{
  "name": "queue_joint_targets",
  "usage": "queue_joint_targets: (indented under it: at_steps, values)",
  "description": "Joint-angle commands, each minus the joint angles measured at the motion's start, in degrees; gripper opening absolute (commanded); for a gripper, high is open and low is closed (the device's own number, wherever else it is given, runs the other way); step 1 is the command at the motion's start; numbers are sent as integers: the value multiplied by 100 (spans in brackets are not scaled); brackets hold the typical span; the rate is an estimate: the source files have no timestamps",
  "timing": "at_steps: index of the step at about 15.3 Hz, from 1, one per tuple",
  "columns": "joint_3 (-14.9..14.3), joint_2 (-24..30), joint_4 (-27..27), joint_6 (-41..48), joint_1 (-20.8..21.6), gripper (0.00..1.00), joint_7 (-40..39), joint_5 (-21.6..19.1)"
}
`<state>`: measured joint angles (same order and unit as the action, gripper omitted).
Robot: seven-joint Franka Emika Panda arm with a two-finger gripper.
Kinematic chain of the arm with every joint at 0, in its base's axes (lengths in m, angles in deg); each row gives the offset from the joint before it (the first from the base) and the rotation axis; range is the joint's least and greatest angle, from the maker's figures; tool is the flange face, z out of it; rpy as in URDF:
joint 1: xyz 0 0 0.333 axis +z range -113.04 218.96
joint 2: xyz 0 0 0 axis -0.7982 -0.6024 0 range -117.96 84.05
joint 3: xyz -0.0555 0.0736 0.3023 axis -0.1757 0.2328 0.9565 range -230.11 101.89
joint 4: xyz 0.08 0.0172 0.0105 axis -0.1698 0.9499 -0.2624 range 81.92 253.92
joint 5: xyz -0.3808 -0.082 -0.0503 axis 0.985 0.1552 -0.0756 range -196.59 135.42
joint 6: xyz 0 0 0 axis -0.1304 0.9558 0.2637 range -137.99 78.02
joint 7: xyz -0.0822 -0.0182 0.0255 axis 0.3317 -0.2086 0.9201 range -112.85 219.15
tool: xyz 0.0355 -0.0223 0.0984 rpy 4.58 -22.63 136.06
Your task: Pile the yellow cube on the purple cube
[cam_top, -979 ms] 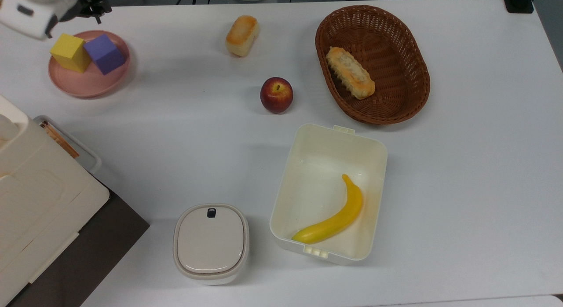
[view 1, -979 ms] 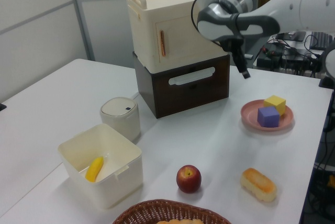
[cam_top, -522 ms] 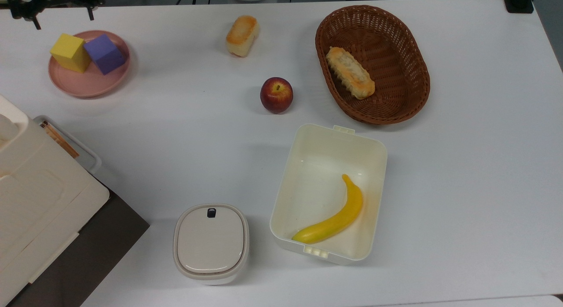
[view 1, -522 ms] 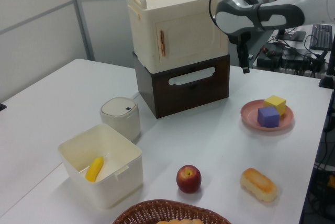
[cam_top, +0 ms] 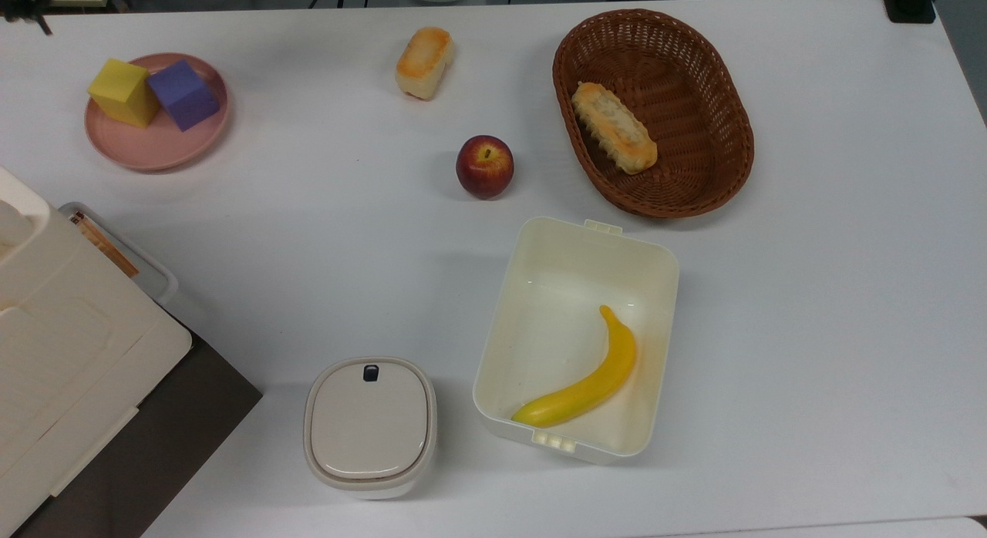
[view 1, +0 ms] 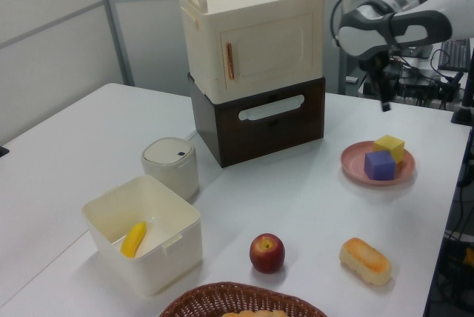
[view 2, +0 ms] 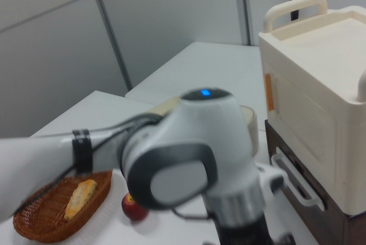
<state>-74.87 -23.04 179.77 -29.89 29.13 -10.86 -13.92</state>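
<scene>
1. The gripper (view 1: 383,99) has swung across over the last second. In the left view it has gone from in front of the cream cabinet (view 1: 252,35) to hanging high over the far side of the pink plate (cam_top: 154,149). It's spread.
2. Both cubes have stayed put on that plate, touching side by side. In the top view the yellow cube (cam_top: 121,91) sits to the left of the purple cube (cam_top: 183,94).
3. So my guess is we're still in the approach, with nothing grabbed yet (a descent onto the yellow one would come next).
4. Because the cubes touch, there's little room on the yellow cube's purple side.
5. The bun (cam_top: 424,62), apple (cam_top: 484,166), basket (cam_top: 740,129) and the box (cam_top: 665,270) with the banana (cam_top: 590,384) are all well apart from the plate and not in the way.
</scene>
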Motion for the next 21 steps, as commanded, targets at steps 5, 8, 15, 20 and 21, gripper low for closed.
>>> queue_joint_targets:
  at_steps: [5, 8, 15, 20, 21]
  values:
    - [13, -612, 90, -287, -667, 100, -2122, -15]
    - [65, -815, 37, -690, -667, 100, -2790, -15]
    - [223, -1114, 54, -912, -535, 100, -3302, 3]
    - [303, -1281, 81, -885, -552, 100, -3477, 3]
    - [303, -1290, 90, -859, -553, 100, -3487, 3]
